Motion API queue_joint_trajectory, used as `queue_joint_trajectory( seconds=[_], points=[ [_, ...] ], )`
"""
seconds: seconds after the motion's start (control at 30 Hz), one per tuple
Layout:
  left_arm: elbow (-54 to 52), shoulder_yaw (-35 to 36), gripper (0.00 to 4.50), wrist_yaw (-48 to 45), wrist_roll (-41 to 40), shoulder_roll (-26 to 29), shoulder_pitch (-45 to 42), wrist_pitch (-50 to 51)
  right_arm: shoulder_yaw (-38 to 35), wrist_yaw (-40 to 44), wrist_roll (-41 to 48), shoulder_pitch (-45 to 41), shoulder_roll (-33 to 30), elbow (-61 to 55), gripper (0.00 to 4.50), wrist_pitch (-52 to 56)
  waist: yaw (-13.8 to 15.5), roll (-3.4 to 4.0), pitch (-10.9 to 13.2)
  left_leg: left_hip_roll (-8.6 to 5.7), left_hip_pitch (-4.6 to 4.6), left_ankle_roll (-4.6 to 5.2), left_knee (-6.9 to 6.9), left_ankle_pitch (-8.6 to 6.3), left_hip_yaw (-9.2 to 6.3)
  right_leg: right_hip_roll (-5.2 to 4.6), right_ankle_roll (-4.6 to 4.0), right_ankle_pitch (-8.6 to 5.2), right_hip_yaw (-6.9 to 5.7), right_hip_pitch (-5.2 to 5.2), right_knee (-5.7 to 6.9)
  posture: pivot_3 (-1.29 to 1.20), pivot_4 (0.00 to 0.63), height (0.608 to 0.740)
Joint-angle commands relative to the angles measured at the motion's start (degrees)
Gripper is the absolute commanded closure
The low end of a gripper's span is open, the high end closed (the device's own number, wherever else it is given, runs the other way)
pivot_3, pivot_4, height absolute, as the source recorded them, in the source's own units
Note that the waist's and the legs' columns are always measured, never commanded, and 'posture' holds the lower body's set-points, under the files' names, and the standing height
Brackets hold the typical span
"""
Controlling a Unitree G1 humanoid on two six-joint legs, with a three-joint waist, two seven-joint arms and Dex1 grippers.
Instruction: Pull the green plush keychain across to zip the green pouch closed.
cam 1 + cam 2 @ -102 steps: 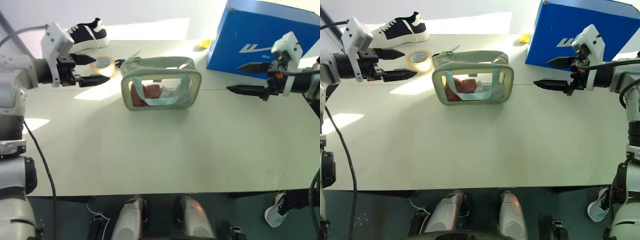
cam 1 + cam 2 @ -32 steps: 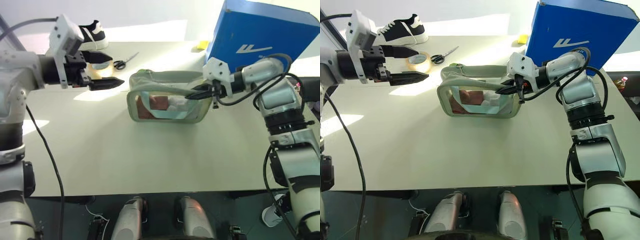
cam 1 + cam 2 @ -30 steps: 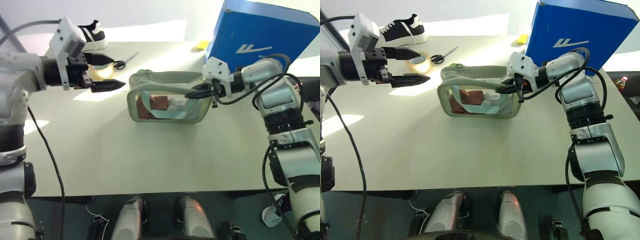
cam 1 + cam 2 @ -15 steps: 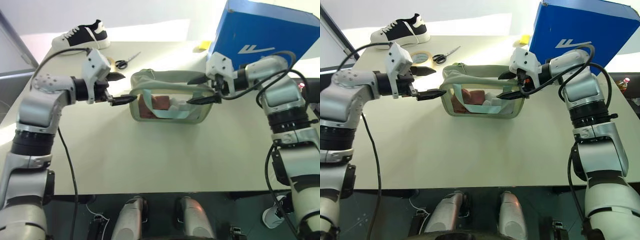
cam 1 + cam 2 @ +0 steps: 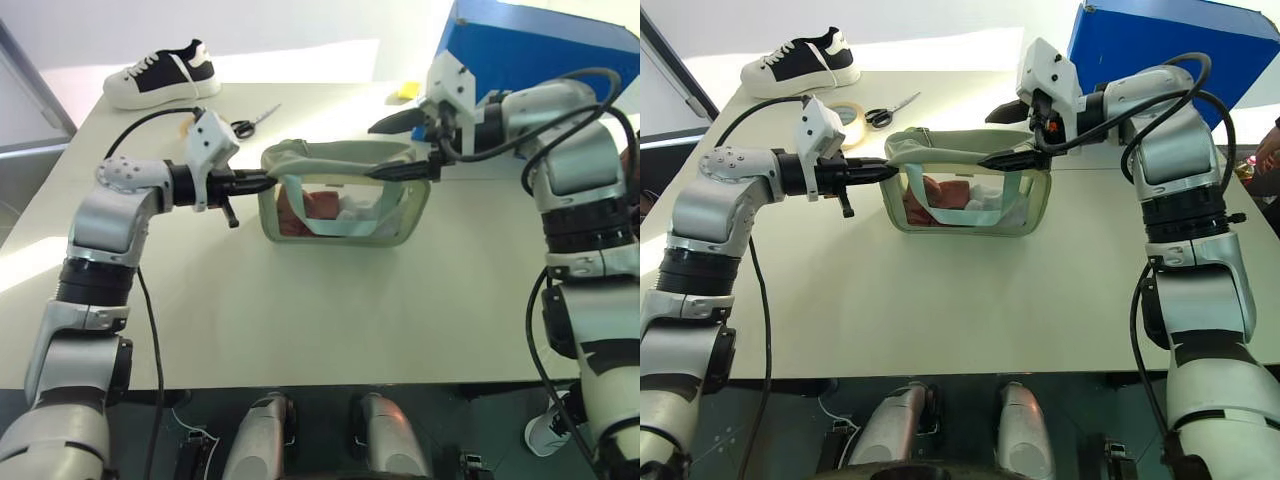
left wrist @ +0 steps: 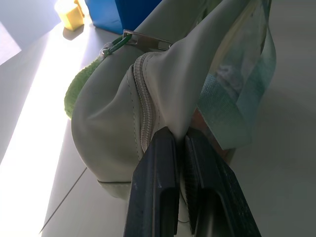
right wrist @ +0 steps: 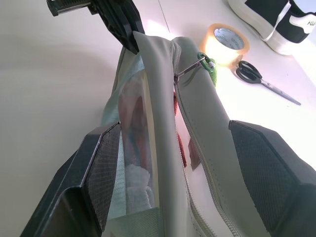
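Green plush keychain point(image 7: 208, 69): hanging from the metal zipper pull at the left end of the green pouch point(image 5: 345, 195), on the far side, next to where the left gripper point(image 5: 883, 171) bites. Zipper track running open along the pouch top toward the right end (red and white contents visible through the clear window, teal strap looped down the front). Pouch standing upright in the middle of the white table point(image 5: 330, 310).

Left gripper: pinched tight on a fold of pouch fabric at the left end, just beside the zipper track, fingers point(image 6: 158, 187) pressed together with the sage cloth between them. Arm reaching in level from the left.

Right gripper point(image 5: 398, 148): spread wide, straddling the pouch's right end from above, one finger on the near side by the window, the other on the far side; no contact with the fabric that can be made out, nothing held.

Farther out: roll of tape point(image 7: 227, 42) and black-handled scissors point(image 5: 890, 109) behind the pouch on the left, black and white sneaker point(image 5: 162, 73) at the far left corner. Large blue box point(image 5: 1170, 45) at the far right, small yellow object point(image 5: 406, 91) near its base. Person's hand point(image 5: 1270, 145) at the right edge (barely in view).
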Motion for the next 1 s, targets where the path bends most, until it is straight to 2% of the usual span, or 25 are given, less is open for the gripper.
queue_joint_trajectory(
  seconds=[0.03,0.13,0.3,0.4,0.53,0.7,0.83,0.93,1.0],
  points=[
    [-2.2,0.7,4.46,-0.3,0.2,1.1,-0.6,0.0,-1.0,-0.3,0.3,-1.2,-0.4,-0.5,0.87,-0.8,-0.1,0.00,0.0,0.00,0.00,0.00,0.00,0.00,0.00,0.00,0.00,0.00,0.00,0.00,0.00,0.00,0.150,0.740],
    [-3.0,0.8,4.46,-0.4,0.2,1.2,0.1,0.2,-0.8,-2.7,-0.4,-2.4,1.6,1.1,0.87,-1.3,-0.1,0.00,0.0,0.01,0.01,0.00,0.00,0.00,0.00,0.01,0.00,0.00,0.00,0.00,0.00,0.00,0.150,0.740],
    [-2.2,0.9,4.46,-0.2,0.2,0.7,-0.3,-0.5,-1.8,-11.5,-0.5,-6.2,9.2,6.4,0.87,2.8,-0.3,0.00,0.0,0.02,0.01,-0.02,-0.02,0.01,0.00,0.02,0.00,0.00,0.00,-0.04,0.05,0.00,0.150,0.740],
    [-2.0,0.8,4.46,-0.2,0.4,0.4,-0.8,-0.6,-1.5,-13.2,-1.0,-7.9,11.0,9.4,0.87,2.8,0.0,0.00,0.0,0.01,-0.03,-0.02,-0.03,0.02,0.00,0.02,0.00,0.00,0.00,-0.05,0.04,0.00,0.150,0.740],
    [-2.5,0.9,4.46,-0.2,0.4,0.6,-0.5,-0.4,0.0,-6.7,-0.3,-6.6,8.1,7.0,0.87,1.9,0.1,-0.01,0.0,-0.03,-0.03,0.01,-0.02,-0.01,-0.01,0.00,0.00,0.00,0.00,0.00,-0.01,0.00,0.150,0.740],
    [-3.1,1.1,4.46,-0.1,0.4,1.1,0.2,-0.2,2.6,2.5,-1.7,-2.4,0.6,3.2,0.87,-1.8,-0.1,-0.01,0.0,-0.04,-0.03,0.22,-0.01,-0.13,-0.01,0.00,0.00,0.00,0.00,0.00,-0.02,0.00,0.150,0.740],
    [-3.2,1.1,4.46,-0.3,0.3,1.3,0.2,0.0,3.8,4.5,-4.7,0.6,-3.7,4.8,0.87,-7.5,-0.2,-0.01,0.0,-0.03,-0.01,0.28,-0.01,-0.16,0.00,0.01,0.01,0.00,-0.01,-0.01,0.00,0.00,0.150,0.740],
    [-2.6,0.8,4.46,-0.4,0.4,1.1,-0.5,-0.1,3.8,4.1,-5.7,1.8,-4.0,6.0,0.87,-9.2,-0.2,-0.01,0.0,-0.02,0.00,0.24,-0.01,-0.14,0.00,0.01,0.01,0.00,0.00,-0.01,0.00,0.00,0.150,0.740],
    [-2.2,0.5,4.50,-0.7,0.6,0.9,-0.9,-0.3,3.6,3.4,-5.9,2.0,-3.4,6.6,1.40,-9.4,-0.2,-0.01,0.0,-0.02,0.00,0.17,-0.01,-0.10,0.00,0.01,0.01,0.00,0.00,-0.01,0.00,0.00,0.150,0.740]
  ],
)
